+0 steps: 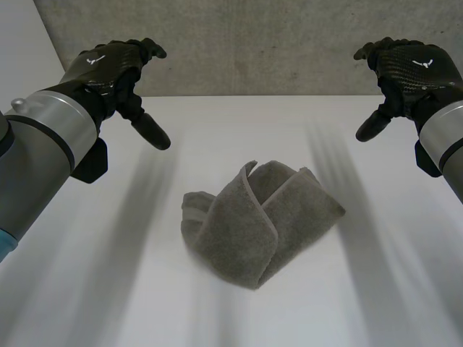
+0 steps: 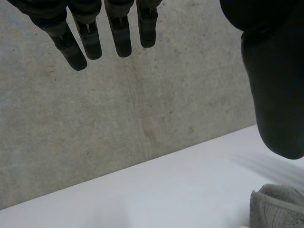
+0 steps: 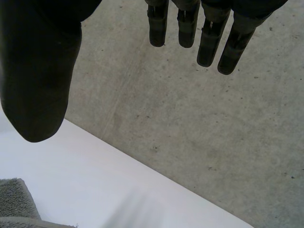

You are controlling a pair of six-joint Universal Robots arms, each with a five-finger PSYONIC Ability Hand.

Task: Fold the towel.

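And here is the towel, lying on the white counter about midway between its left and right edges and well clear of the far edge where the concrete wall rises. It is no flat sheet: the grey cloth is doubled over itself into a compact, lumpy bundle, with one flap lapped across another and a hemmed strip poking out on the side toward the left edge. Neither hand is on it. The left hand hangs high over the far left part of the counter, its fingers loose and spread away from the thumb, holding nothing. The right hand mirrors it over the far right, its fingers equally relaxed and wide of the thumb, empty too. Each wrist view catches just a corner of the towel below and beyond the thumb, well apart from any fingertip. As a judgement, the folding looks yet to begin: the cloth lies crumpled in a loose heap and takes up far less counter than it would spread out. What seems left is the whole job, since the edges do not line up, the layers sit skewed and the top bulges rather than lying flat. With both hands up and away, this reads as the start, before the hands take up the towel.
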